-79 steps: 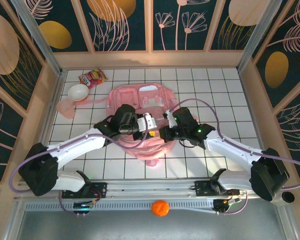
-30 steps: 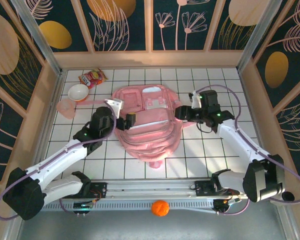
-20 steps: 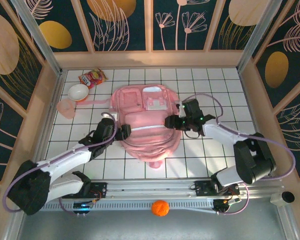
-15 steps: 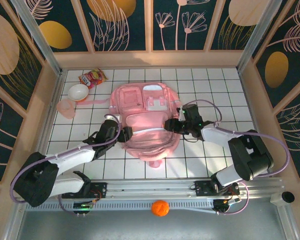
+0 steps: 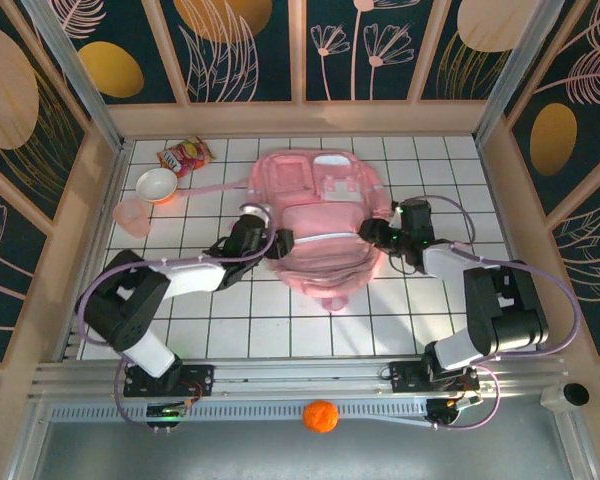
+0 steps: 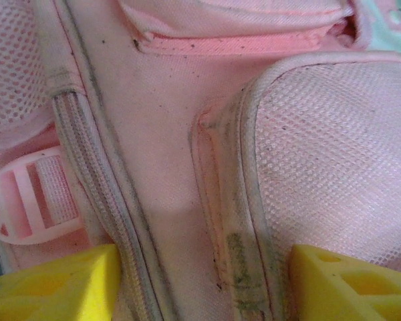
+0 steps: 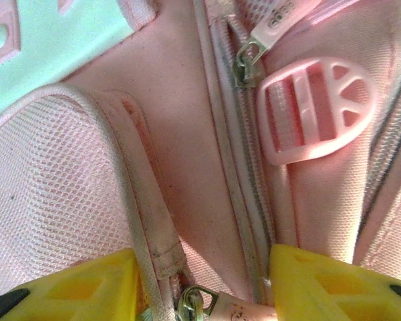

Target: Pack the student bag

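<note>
The left gripper point(image 5: 280, 241) and right gripper point(image 5: 372, 231) sit mid-frame on opposite flanks of the bag point(image 5: 322, 262). Each pair of yellow fingers point(image 6: 53, 284) is closed partway, pinching a broad fold of pink cloth along a side seam. The bag lies flat at centre, and the zip by the right fingers looks closed. To shift it well, both arms should probably move together and level so the cloth neither slips nor twists, keeping clear of the zip pull point(image 7: 246, 63). A bowl point(image 5: 157, 184) and a snack packet point(image 5: 184, 155) lie upper left, well apart from the bag.
</note>
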Tool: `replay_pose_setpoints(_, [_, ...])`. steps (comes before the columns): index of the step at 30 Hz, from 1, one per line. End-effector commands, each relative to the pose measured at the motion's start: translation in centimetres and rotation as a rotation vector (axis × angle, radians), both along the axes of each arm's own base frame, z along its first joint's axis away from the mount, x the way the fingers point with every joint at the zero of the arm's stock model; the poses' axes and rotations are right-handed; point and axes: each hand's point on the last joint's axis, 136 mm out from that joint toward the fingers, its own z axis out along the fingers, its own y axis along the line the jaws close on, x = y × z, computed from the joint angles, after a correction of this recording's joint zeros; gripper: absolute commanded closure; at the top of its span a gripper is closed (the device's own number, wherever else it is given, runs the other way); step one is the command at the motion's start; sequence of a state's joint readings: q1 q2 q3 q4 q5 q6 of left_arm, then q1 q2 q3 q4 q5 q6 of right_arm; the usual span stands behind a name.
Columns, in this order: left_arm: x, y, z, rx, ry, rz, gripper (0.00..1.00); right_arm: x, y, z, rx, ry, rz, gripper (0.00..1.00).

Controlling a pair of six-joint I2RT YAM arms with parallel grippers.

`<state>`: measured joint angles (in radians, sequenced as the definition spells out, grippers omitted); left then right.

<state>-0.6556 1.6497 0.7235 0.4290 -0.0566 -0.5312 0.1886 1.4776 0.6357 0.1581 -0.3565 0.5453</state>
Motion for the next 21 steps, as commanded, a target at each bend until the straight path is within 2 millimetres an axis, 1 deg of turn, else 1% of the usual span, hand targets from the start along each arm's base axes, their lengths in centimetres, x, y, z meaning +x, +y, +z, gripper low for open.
replay_pose_setpoints(1, [1.1, -1.9, 0.7, -0.01, -0.033, -0.036, 0.33, -1.2, -5.0, -2.5, -0.132, 0.111, -0.098, 0.47])
replay_pose_setpoints(3, [1.6, -1.8, 1.2, 0.002, -0.056, -0.019, 0.31, -0.5, -5.3, -1.2, -0.125, 0.08, -0.092, 0.45])
replay_pose_setpoints(5, [2.2, -1.0, 2.2, 0.039, -0.098, 0.012, 0.29, -0.1, -5.4, 0.0, -0.131, 0.048, -0.085, 0.44])
replay_pose_setpoints(8, [2.7, 0.8, 4.5, 0.099, -0.167, 0.064, 0.24, 0.3, -5.3, 2.4, -0.124, -0.006, -0.079, 0.43])
replay_pose_setpoints(9, [2.9, 1.8, 5.7, 0.113, -0.191, 0.094, 0.21, 0.3, -5.4, 3.6, -0.125, -0.031, -0.084, 0.41])
replay_pose_setpoints(10, [3.0, 3.0, 6.8, 0.125, -0.213, 0.128, 0.18, 0.3, -5.7, 4.9, -0.133, -0.065, -0.096, 0.37])
replay_pose_setpoints(11, [3.0, 4.1, 7.9, 0.133, -0.235, 0.158, 0.15, 0.3, -6.2, 6.1, -0.142, -0.095, -0.11, 0.13])
replay_pose_setpoints(12, [2.9, 5.6, 9.2, 0.148, -0.268, 0.201, 0.12, 0.3, -6.9, 7.4, -0.155, -0.132, -0.13, 0.01])
replay_pose_setpoints(13, [2.7, 7.3, 10.6, 0.161, -0.307, 0.248, 0.07, 0.4, -7.9, 8.7, -0.176, -0.174, -0.155, 0.01])
replay_pose_setpoints(14, [2.4, 8.9, 11.6, 0.179, -0.344, 0.296, 0.01, 0.3, -9.0, 9.6, -0.206, -0.206, -0.188, 0.01])
replay_pose_setpoints(16, [1.1, 13.0, 13.6, 0.234, -0.438, 0.418, 0.01, 0.1, -11.8, 11.3, -0.302, -0.287, -0.268, 0.01])
replay_pose_setpoints(18, [-0.5, 16.6, 14.8, 0.301, -0.537, 0.526, 0.01, -0.2, -14.3, 11.9, -0.385, -0.371, -0.313, 0.01])
replay_pose_setpoints(19, [-1.5, 18.3, 15.0, 0.332, -0.58, 0.58, 0.01, -0.4, -15.4, 11.8, -0.416, -0.403, -0.333, 0.01])
replay_pose_setpoints(21, [-3.2, 21.3, 15.2, 0.353, -0.635, 0.681, 0.01, -0.6, -16.7, 11.4, -0.45, -0.457, -0.341, 0.01])
